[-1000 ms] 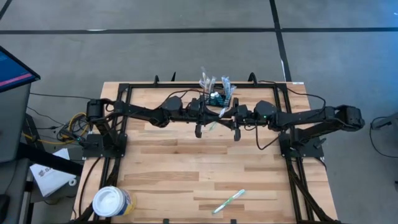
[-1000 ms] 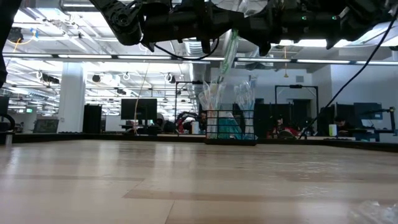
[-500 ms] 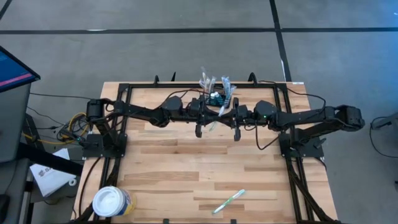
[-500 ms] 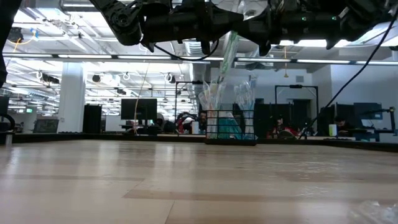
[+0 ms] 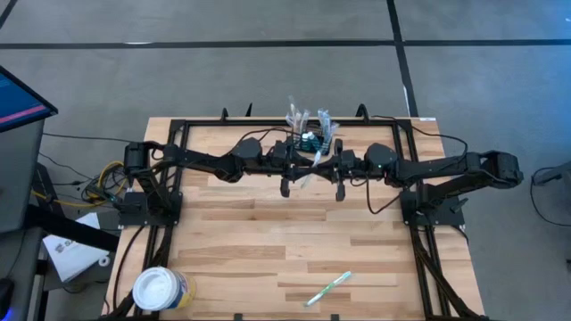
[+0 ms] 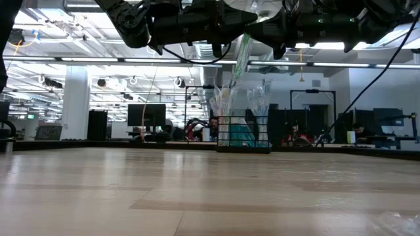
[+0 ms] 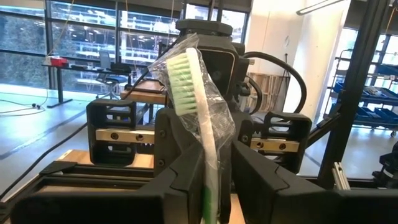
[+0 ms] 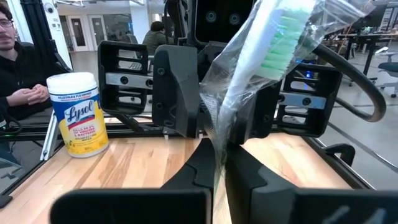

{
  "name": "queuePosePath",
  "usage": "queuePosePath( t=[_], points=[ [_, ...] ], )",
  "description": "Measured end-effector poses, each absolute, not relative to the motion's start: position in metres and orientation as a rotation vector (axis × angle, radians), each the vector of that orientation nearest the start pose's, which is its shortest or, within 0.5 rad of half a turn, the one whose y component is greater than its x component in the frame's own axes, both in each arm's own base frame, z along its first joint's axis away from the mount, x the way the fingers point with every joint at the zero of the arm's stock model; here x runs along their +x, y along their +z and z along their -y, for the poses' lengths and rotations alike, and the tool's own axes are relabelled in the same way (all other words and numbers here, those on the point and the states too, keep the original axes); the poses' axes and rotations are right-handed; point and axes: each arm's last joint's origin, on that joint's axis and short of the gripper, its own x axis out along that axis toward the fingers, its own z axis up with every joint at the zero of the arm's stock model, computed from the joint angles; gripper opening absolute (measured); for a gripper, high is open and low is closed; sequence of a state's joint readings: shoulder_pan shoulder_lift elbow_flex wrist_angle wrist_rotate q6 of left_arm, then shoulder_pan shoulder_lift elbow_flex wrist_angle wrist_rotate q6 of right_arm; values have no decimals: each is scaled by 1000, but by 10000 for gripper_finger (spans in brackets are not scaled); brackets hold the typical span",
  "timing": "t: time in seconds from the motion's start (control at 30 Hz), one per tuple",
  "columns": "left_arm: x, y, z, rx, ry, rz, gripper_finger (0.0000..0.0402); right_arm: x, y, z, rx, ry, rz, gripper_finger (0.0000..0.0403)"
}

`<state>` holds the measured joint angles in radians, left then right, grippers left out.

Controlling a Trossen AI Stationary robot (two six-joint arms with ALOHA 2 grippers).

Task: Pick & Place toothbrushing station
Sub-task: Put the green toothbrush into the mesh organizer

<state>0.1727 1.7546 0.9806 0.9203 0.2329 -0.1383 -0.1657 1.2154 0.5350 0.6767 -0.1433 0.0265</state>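
Meeting above the middle of the far half of a wooden tabletop (image 5: 268, 241), two dark robot arms reach toward each other from opposite sides. Between them hangs a green-and-white toothbrush in a clear wrapper (image 5: 308, 171), raised off the wood. The right gripper (image 8: 214, 163) has its jaws pressed tight on the wrapped handle, with the green bristles (image 8: 283, 43) standing up past the fingers. The left gripper (image 7: 214, 186) also has the brush between its jaws, with the bristle head upright in front of its camera; whether those jaws are pinching the handle or merely standing around it cannot be told.

Just behind the two grippers, near the far edge of the tabletop, sits the toothbrushing station (image 5: 312, 138), a small black wire-mesh caddy (image 6: 243, 134) standing upright with several wrapped brushes poking out of its top.

Near the front edge lie a second wrapped toothbrush (image 5: 328, 288) toward the right, and a round white tub (image 5: 161, 289) at the left corner. A seated person (image 8: 22, 68) shows beyond the tabletop.
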Motion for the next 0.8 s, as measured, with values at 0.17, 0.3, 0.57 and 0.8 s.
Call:
queuePosePath(
  t=[0.17, 0.3, 0.57, 0.8],
  points=[
    [374, 248, -69, -110, -41, 135, 79, 249, 242, 42, 29, -39, -16, 5],
    [372, 248, -77, -151, -25, 136, 79, 247, 243, 45, 29, -48, -18, 5],
    [373, 248, -75, -157, -28, 132, 79, 241, 245, 53, 26, -79, -53, 5],
    [373, 246, -75, -161, -32, 115, 79, 229, 250, 57, -10, -127, -90, 5]
  ],
)
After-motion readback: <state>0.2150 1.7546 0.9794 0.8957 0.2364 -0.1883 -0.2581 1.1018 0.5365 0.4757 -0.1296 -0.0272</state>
